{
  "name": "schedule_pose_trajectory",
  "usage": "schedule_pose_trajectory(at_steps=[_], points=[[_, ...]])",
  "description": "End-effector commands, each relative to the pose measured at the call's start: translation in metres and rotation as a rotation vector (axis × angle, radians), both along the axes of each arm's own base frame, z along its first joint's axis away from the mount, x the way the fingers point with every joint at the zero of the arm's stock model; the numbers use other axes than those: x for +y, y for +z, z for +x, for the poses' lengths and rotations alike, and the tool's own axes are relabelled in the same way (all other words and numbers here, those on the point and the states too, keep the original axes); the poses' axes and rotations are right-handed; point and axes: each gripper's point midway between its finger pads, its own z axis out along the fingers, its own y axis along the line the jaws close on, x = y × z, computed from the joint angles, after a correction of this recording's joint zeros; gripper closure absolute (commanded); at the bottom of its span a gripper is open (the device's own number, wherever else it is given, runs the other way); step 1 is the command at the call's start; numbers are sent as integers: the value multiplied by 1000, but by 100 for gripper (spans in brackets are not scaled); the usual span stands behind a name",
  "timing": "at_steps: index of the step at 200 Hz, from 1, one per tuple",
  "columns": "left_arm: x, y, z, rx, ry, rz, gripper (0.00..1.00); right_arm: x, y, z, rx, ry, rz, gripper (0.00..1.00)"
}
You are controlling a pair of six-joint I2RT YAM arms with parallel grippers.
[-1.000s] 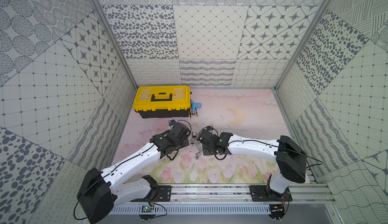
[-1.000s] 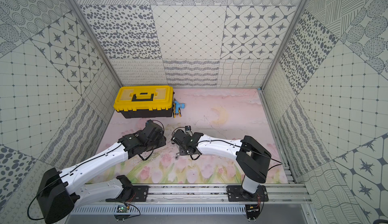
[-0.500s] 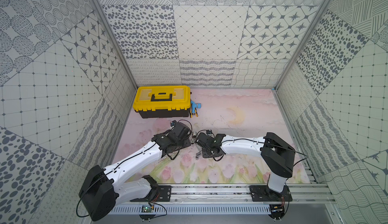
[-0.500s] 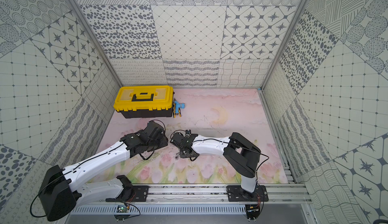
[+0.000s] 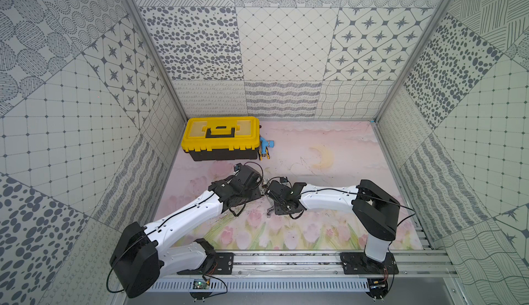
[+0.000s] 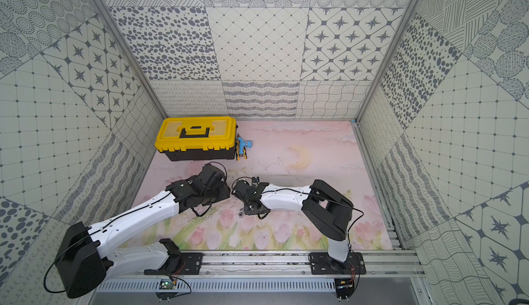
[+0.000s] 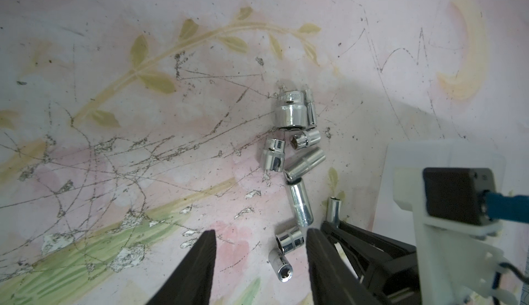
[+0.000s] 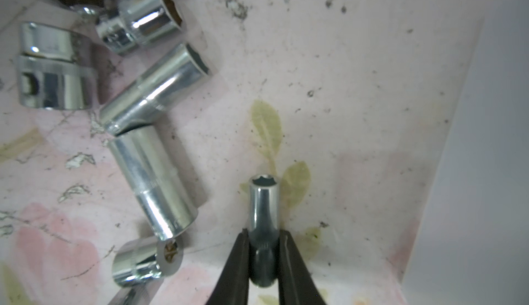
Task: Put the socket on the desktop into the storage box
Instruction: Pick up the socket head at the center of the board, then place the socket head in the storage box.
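Jaws of the right gripper [image 8: 263,233] clamp a slim chrome socket [image 8: 263,200] close over the floral mat [image 7: 143,146]. Just beside, the left gripper [image 7: 260,232] hangs with jaws apart above loose sockets [image 7: 299,203] lying clustered. Farther back, a yellow-lidded toolbox [image 5: 221,137] stands at the mat's back corner.

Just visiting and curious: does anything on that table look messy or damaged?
Yes. Shiny chrome steel sockets lie on their sides in a loose jumble, some touching; the pink flowered table mat around them is scored with dark scratches and flaking patches.
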Motion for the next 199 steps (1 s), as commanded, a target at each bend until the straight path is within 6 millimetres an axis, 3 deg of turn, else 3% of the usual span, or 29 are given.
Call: schedule_pose_trajectory(at_steps=[1, 18, 62, 91, 110, 139, 170, 199], points=[[-5, 10, 6, -26, -24, -8, 44, 5, 2, 3, -20, 29, 20, 92], [-8, 18, 9, -46, -35, -13, 44, 6, 19, 10, -72, 51, 34, 100], [-42, 52, 16, -130, -165, -162, 42, 3, 85, 24, -227, 106, 110, 100], [-80, 102, 15, -235, -297, -391, 43, -2, 133, 25, -357, 189, 187, 100], [-103, 132, 7, -269, -395, -540, 46, -3, 155, 21, -383, 280, 303, 100], [-137, 170, -12, -277, -557, -799, 47, -19, 184, 17, -373, 315, 534, 100], [-146, 167, -15, -241, -590, -853, 47, -23, 217, 1, -410, 400, 701, 100], [-149, 160, -14, -214, -588, -873, 47, -14, 221, -6, -359, 453, 750, 100]])
